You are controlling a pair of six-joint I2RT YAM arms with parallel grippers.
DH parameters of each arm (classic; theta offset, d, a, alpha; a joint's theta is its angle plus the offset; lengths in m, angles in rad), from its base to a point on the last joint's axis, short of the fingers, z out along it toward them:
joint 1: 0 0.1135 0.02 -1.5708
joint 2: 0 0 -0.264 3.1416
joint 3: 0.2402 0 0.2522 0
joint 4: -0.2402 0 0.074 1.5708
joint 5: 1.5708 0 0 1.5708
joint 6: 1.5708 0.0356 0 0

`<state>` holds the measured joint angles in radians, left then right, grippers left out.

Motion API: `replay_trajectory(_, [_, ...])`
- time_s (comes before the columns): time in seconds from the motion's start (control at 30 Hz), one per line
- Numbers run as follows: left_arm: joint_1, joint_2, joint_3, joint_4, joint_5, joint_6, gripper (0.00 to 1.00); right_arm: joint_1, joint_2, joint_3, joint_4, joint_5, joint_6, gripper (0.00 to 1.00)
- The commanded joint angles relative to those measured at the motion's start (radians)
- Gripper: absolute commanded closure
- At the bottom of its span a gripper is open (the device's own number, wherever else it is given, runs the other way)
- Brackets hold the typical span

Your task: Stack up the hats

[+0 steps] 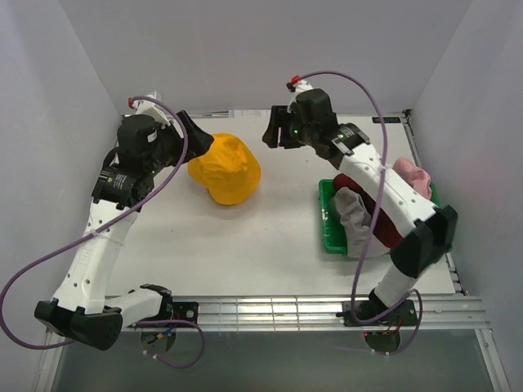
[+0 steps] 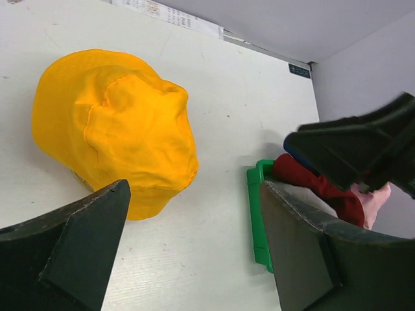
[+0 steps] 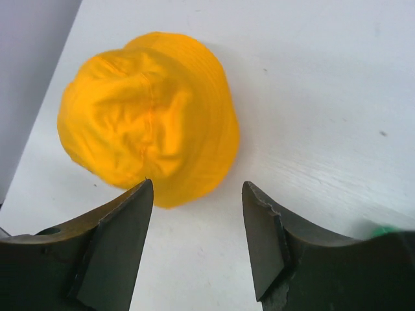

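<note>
I am holding my end effector (image 3: 196, 194) above the white tabletop (image 3: 311, 91), its two dark fingers (image 3: 123, 240) spreading apart and showing bare surface between them. The yellow hat (image 3: 146, 116) is lying just beyond one fingertip, its crumpled crown facing my camera. A green sliver (image 3: 384, 229) is peeking over the other finger.

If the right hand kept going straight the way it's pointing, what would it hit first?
Probably the yellow hat, near its brim edge; the open right hand aims at it, though depth is unclear.
</note>
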<state>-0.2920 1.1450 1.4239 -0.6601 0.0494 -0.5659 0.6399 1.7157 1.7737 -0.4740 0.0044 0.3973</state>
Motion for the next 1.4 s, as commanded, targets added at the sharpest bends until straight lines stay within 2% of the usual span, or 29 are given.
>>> replay_trajectory(0.0, [-0.002,-0.047,0.014,0.027,0.09,0.02,0.09,-0.008,-0.226,-0.135,-0.173,0.219,-0.04,0.37])
replay_trajectory(0.1, [-0.001,-0.053,0.007,0.031,0.124,0.021,0.09,-0.009,-0.44,-0.296,-0.273,0.331,-0.032,0.36])
replay_trajectory(0.3, [-0.001,-0.06,-0.028,0.046,0.208,0.017,0.09,-0.011,-0.672,-0.535,-0.435,0.428,0.037,0.34])
replay_trajectory(0.4, [-0.003,-0.062,-0.046,0.048,0.227,0.017,0.09,-0.011,-0.72,-0.601,-0.465,0.457,0.063,0.32])
replay_trajectory(0.53, [-0.001,-0.062,-0.054,0.047,0.237,0.021,0.09,-0.019,-0.709,-0.675,-0.469,0.463,0.066,0.3])
replay_trajectory(0.8, [-0.001,-0.074,-0.062,0.03,0.233,0.027,0.08,-0.031,-0.64,-0.689,-0.473,0.52,0.044,0.26])
replay_trajectory(1.2, [-0.001,-0.076,-0.086,0.025,0.241,0.029,0.08,-0.069,-0.588,-0.76,-0.362,0.506,-0.003,0.23])
replay_trajectory(1.27, [-0.001,-0.076,-0.092,0.024,0.241,0.029,0.08,-0.088,-0.574,-0.754,-0.354,0.502,-0.02,0.25])
replay_trajectory(1.3, [-0.002,-0.079,-0.097,0.024,0.241,0.029,0.08,-0.094,-0.565,-0.749,-0.354,0.496,-0.025,0.35])
replay_trajectory(1.37, [-0.001,-0.08,-0.1,0.022,0.236,0.032,0.09,-0.112,-0.562,-0.735,-0.347,0.482,-0.038,0.48])
